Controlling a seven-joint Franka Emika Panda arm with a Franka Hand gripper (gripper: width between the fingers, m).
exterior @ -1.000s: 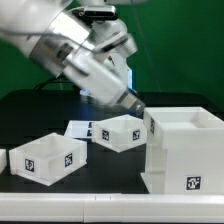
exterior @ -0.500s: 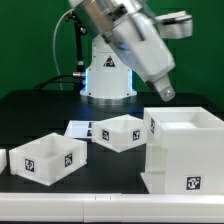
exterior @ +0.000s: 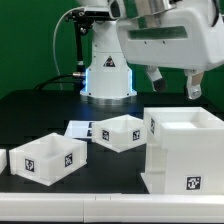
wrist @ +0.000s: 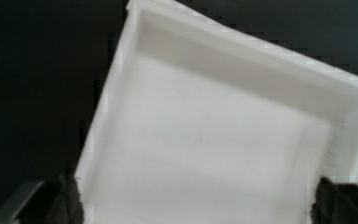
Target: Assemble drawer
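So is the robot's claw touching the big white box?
Apart. The exterior view shows the gripper hanging above the big white box, a clear gap between them.

Words, numbers, brands: I can read none in either view.
Tall case (exterior: 185, 150): one black-and-white marker tag (exterior: 193, 184) low on its front, pattern only.
Middle drawer box (exterior: 118, 125): tags on two faces, pattern only.
Left drawer box (exterior: 48, 150): the same.
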